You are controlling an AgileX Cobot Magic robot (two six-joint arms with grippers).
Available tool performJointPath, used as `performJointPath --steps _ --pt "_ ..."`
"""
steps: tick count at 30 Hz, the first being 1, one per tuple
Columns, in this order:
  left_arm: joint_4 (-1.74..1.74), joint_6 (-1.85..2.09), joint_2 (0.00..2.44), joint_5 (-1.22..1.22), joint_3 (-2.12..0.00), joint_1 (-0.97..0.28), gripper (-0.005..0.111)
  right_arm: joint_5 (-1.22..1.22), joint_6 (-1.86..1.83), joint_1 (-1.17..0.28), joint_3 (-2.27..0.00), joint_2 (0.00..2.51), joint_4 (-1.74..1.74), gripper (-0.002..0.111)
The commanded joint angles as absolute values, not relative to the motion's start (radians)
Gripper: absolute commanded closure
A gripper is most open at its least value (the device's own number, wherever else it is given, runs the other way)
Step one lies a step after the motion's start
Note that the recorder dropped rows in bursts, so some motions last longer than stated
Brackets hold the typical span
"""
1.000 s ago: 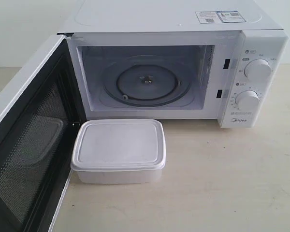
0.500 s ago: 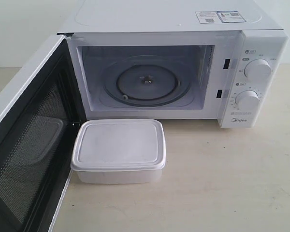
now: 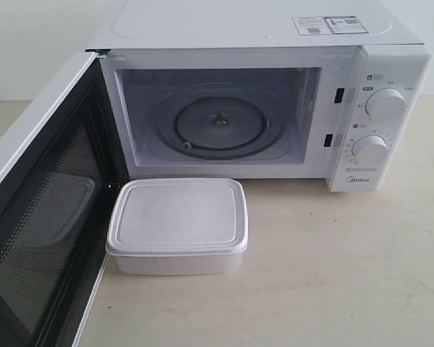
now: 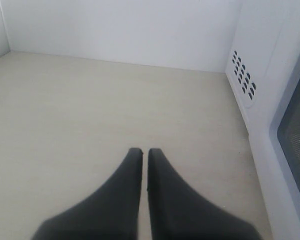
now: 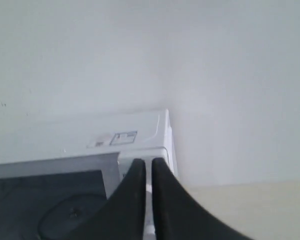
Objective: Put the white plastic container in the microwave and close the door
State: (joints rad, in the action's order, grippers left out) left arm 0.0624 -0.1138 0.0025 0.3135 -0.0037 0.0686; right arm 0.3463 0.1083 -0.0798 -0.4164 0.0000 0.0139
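White plastic container [image 3: 177, 224] on table [image 3: 333, 275], lid on, just in front of microwave [image 3: 260, 29] cavity, not inside. Door [image 3: 36, 217] swung wide open at left, its inner face just beside container's left side. Turntable [image 3: 218, 121] in full view; cavity wider than container. Open tabletop to right & near side. Left gripper [image 4: 140, 151] narrow slit, holding nothing, low over table beside microwave's vented wall. Right gripper [image 5: 148, 162] same: narrow, empty, microwave top past its tips

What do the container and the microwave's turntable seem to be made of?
The white plastic container is probably plastic, matte and milky, with a soft moulded lid rim. The turntable looks like clear glass: it is glossy, and the hub beneath shows through.
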Motion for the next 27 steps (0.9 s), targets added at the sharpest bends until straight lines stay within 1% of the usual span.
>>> performJointPath --steps 1,4,6,8,12,15,22,27 --pt "0.067 -0.112 0.0 0.312 0.0 0.068 0.102 0.322 0.165 -0.079 -0.47 0.0 0.033 0.106" --pt "0.067 -0.112 0.0 0.312 0.0 0.068 0.102 0.238 0.236 -0.079 -0.472 0.0 0.068 0.106" --pt "0.067 -0.112 0.0 0.312 0.0 0.068 0.102 0.247 0.232 -0.079 -0.495 0.0 0.105 0.106" --pt "0.067 -0.112 0.0 0.312 0.0 0.068 0.102 0.309 0.175 -0.079 -0.534 0.001 0.131 0.106" --pt "0.067 -0.112 0.0 0.312 0.0 0.068 0.102 0.496 -0.013 -0.079 -0.599 0.144 0.346 0.106" --pt "0.067 -0.112 0.0 0.312 0.0 0.068 0.102 0.577 -0.228 -0.079 -0.642 0.302 0.565 0.106" --pt "0.067 -0.112 0.0 0.312 0.0 0.068 0.102 0.756 -0.505 -0.079 -0.691 0.822 0.959 0.106" --pt "0.067 -0.112 0.0 0.312 0.0 0.068 0.102 0.914 -0.755 -0.079 -0.691 1.119 1.239 0.106"
